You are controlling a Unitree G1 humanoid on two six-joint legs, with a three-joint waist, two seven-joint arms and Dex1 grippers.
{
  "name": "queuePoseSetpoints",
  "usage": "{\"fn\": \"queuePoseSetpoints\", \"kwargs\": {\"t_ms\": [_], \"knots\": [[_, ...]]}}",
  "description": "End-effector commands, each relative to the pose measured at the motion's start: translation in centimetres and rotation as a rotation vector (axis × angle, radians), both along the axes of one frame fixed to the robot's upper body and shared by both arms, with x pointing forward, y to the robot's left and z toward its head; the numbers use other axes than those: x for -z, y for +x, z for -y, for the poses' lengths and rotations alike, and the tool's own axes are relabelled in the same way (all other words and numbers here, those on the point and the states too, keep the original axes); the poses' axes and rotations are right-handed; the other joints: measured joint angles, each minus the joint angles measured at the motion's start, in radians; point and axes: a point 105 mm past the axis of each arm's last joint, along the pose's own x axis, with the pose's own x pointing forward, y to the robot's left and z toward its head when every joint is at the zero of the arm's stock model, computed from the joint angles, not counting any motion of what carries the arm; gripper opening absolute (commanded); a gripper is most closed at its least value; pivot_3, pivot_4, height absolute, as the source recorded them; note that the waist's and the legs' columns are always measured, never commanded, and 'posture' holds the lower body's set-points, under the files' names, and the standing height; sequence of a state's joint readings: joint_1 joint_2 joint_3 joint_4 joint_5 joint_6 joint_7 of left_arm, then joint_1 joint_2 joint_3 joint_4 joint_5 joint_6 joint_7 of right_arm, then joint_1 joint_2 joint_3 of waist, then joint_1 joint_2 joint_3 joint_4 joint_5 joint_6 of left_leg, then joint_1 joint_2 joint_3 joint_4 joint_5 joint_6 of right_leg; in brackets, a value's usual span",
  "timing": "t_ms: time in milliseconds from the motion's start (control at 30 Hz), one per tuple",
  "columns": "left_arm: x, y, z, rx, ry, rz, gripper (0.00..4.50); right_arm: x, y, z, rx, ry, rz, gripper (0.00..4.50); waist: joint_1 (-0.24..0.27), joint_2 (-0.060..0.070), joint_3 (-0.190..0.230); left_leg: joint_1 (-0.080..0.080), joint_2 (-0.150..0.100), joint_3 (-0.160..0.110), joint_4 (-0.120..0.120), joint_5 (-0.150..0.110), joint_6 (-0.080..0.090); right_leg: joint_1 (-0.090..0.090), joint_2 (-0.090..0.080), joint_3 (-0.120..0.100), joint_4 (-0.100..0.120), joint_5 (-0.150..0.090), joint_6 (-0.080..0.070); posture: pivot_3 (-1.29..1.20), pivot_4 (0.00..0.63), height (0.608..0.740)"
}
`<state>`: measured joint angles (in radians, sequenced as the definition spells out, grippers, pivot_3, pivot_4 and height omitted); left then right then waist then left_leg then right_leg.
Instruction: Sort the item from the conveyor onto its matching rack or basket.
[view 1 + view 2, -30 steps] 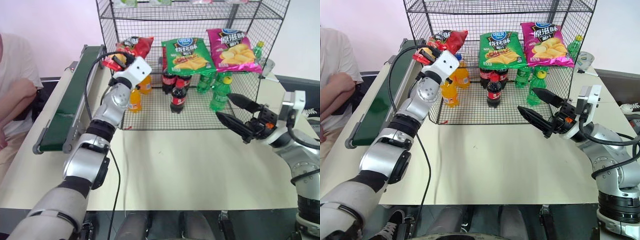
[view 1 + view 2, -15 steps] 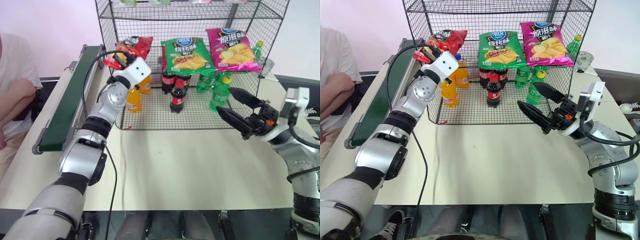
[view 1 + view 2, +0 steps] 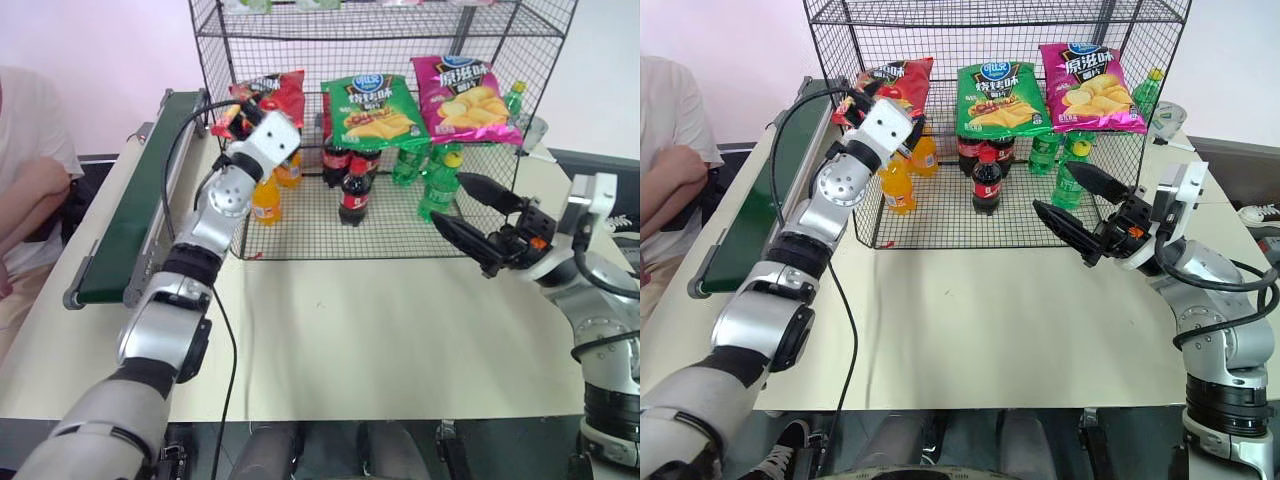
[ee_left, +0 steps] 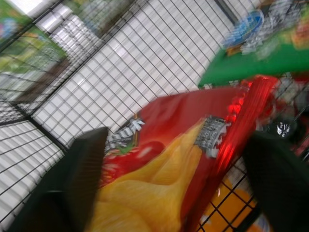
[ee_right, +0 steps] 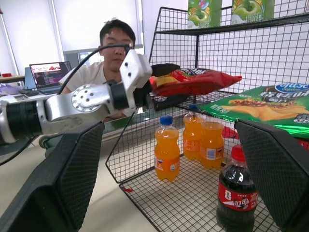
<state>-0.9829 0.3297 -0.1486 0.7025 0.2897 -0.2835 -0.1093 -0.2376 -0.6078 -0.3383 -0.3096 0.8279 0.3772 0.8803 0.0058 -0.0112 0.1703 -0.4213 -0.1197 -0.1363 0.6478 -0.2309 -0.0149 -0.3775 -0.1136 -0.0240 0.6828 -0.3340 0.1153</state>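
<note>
The item, a red snack bag (image 3: pixel 280 88), lies at the left end of the rack's (image 3: pixel 330 235) chip tier, beside the green bag. Its near end sticks out towards the conveyor (image 3: pixel 135 200). My left gripper (image 3: pixel 245 108) is at that end, open, with one finger above the bag and one below. The left wrist view shows the red bag (image 4: pixel 169 145) between the spread fingers. My right gripper (image 3: pixel 447 200) hovers open and empty in front of the rack's right half. The right wrist view looks across at the red bag (image 5: pixel 203 79).
A green chip bag (image 3: pixel 372 110) and a magenta chip bag (image 3: pixel 468 90) share the tier. Cola bottles (image 3: pixel 357 195), orange bottles (image 3: pixel 265 200) and green bottles (image 3: pixel 437 190) stand on the bottom tier. A person (image 3: pixel 25 200) sits left of the conveyor. The table (image 3: pixel 380 330) extends in front.
My left gripper has gone from shut on the red bag's end to open around it, and its wrist has rolled a little. The right arm has stayed in place.
</note>
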Motion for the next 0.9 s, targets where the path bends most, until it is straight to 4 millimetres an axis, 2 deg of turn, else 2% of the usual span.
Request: {"fn": "queuePoseSetpoints", "kwargs": {"t_ms": [33, 200, 333, 467, 533, 633, 733, 800, 900], "knots": [[-0.9, -1.5, 0.0, 0.035, -0.029, 0.026, 4.49, -0.6, -0.3, 0.2, 0.001, -0.012, 0.034, 4.50, -0.001, 0.000, 0.000, 0.000, 0.000, 0.000, 0.000, 0.000, 0.000, 0.000, 0.000, 0.000, 0.000, 0.000, 0.000, 0.00, 0.150, 0.740], [-0.5, -3.7, -0.7, 0.083, -0.062, -0.007, 4.49, -0.7, -0.2, 0.5, 0.006, -0.021, 0.035, 4.50, -0.002, 0.000, 0.000, 0.000, 0.000, 0.000, 0.000, 0.000, 0.000, 0.000, 0.000, 0.000, 0.000, 0.000, 0.000, 0.00, 0.150, 0.740], [-1.1, -5.8, -2.0, 0.116, -0.065, -0.004, 4.49, -0.7, -0.1, 0.8, 0.013, -0.029, 0.035, 4.50, -0.002, 0.000, 0.000, 0.000, 0.000, 0.000, 0.000, 0.000, 0.000, 0.000, 0.000, 0.000, 0.000, 0.000, 0.000, 0.00, 0.150, 0.740], [-0.1, -8.5, -3.5, 0.279, -0.217, -0.156, 4.49, -0.7, -0.2, 1.1, 0.015, -0.048, 0.033, 4.50, -0.003, 0.001, -0.001, 0.000, 0.001, 0.000, 0.000, 0.000, 0.000, 0.000, 0.000, 0.001, 0.000, 0.000, 0.000, 0.00, 0.150, 0.740], [0.6, -9.7, -5.0, 0.341, -0.312, -0.265, 4.49, -0.8, -0.2, 1.3, 0.014, -0.059, 0.035, 4.50, -0.004, 0.001, -0.001, 0.000, 0.001, 0.000, 0.000, 0.000, 0.000, 0.000, 0.000, 0.001, -0.001, 0.000, 0.000, 0.00, 0.150, 0.740], [0.3, -10.9, -8.3, 0.335, -0.410, -0.314, 4.49, -0.9, -0.4, 1.5, 0.010, -0.096, 0.038, 4.50, -0.008, 0.001, -0.001, 0.000, 0.002, 0.000, 0.000, 0.000, 0.000, 0.000, 0.000, 0.001, -0.001, 0.000, -0.001, 0.00, 0.150, 0.740], [1.1, -11.9, -13.5, 0.238, -0.548, -0.448, 4.49, -0.8, -0.6, 2.3, 0.019, -0.133, 0.026, 4.50, -0.013, 0.001, -0.001, 0.000, 0.002, 0.000, 0.000, 0.000, 0.000, 0.000, 0.000, 0.001, -0.001, 0.000, -0.001, 0.00, 0.150, 0.740], [1.9, -13.2, -16.0, 0.160, -0.483, -0.482, 4.49, -0.4, -0.7, 3.1, 0.031, -0.162, 0.008, 4.50, -0.020, 0.002, -0.001, 0.000, 0.002, -0.001, -0.001, 0.000, 0.000, 0.000, 0.000, 0.001, -0.001, 0.000, -0.001, 0.00, 0.150, 0.740], [1.4, -15.0, -18.2, 0.115, -0.424, -0.425, 4.49, -0.1, -0.9, 4.1, 0.051, -0.180, -0.014, 4.50, -0.016, 0.002, -0.001, 0.001, 0.002, 0.000, -0.002, -0.001, 0.001, 0.001, 0.000, 0.001, -0.004, 0.000, -0.001, 0.00, 0.150, 0.740]]}}
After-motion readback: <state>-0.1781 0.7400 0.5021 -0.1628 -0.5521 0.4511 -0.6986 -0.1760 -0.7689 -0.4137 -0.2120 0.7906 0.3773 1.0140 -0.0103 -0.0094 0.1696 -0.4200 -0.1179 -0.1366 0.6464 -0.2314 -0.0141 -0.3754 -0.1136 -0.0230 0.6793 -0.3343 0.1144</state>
